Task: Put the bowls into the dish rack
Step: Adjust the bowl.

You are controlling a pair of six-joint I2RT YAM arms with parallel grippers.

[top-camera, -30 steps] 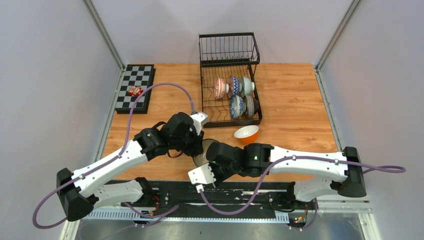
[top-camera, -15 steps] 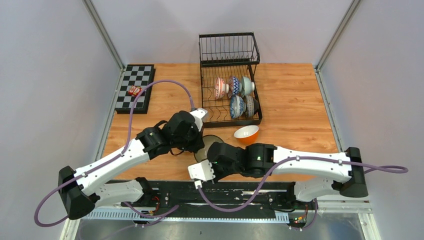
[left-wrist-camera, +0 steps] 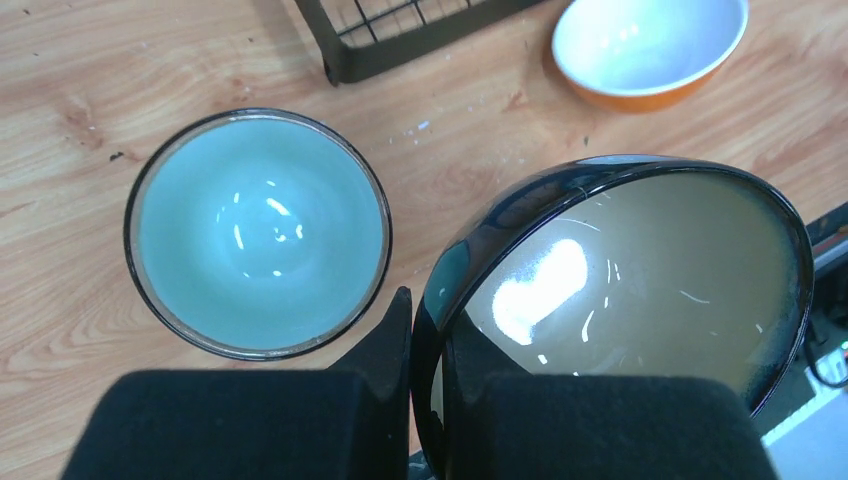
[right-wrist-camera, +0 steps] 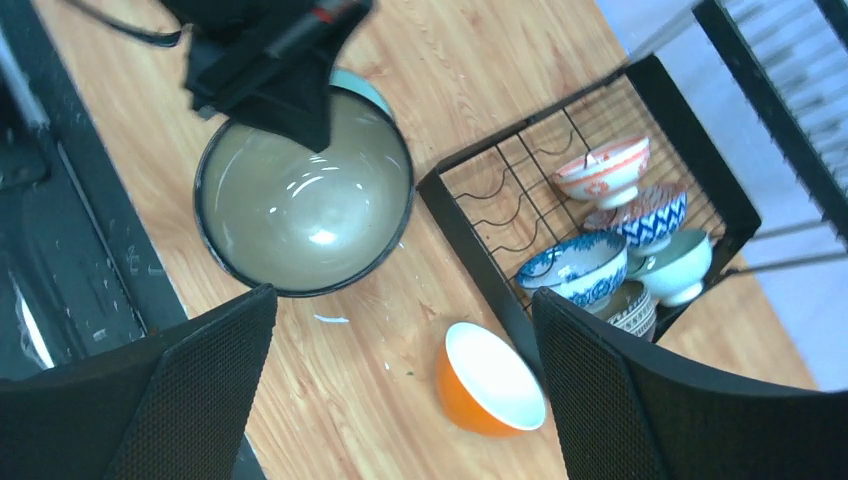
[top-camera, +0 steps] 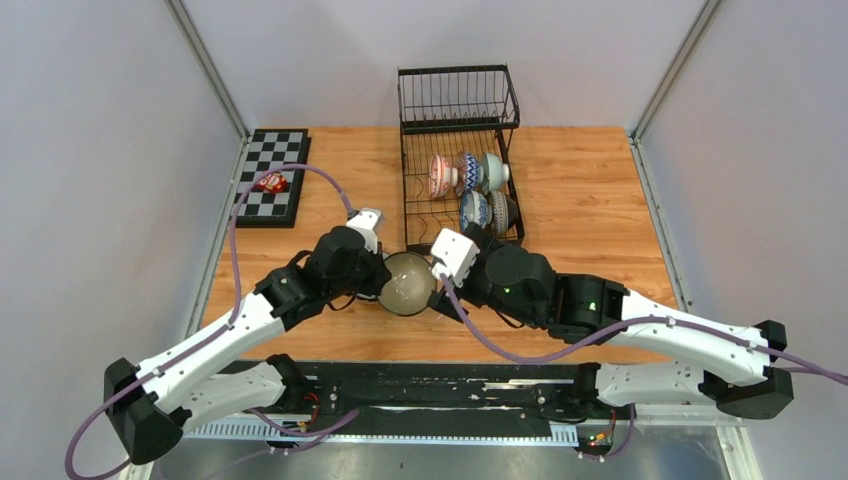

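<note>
Your left gripper (left-wrist-camera: 428, 360) is closed down on the cream dark-rimmed bowl (left-wrist-camera: 640, 270), one finger inside the rim and one outside. Your right gripper (right-wrist-camera: 405, 300) stands wide open with nothing between its fingers. That single pinch at the rim is the weak spot. The glaze looks slick and most of the bowl hangs off to one side of the fingers, so a quick swing or a wrist roll could let it pivot or slide out. If it drops, it probably lands on the pale blue-green bowl (left-wrist-camera: 260, 230) standing on the table just beside it, and both could chip. The right arm also lies across the short way to the dish rack (top-camera: 425, 215), so clear it first or you risk knocking the held bowl. Watch the orange bowl (right-wrist-camera: 490, 380) too: it sits near the rack's near corner and is hidden under that arm in the top view. In the rack, the far side already holds bowls on edge, and a wide swing could topple them. The held bowl is at mid-table, just in front of the rack's near-left corner, apparently lifted and tipped. It is glossy, olive-cream inside, near-black on the rim and outside, and looks larger than the others.
</note>
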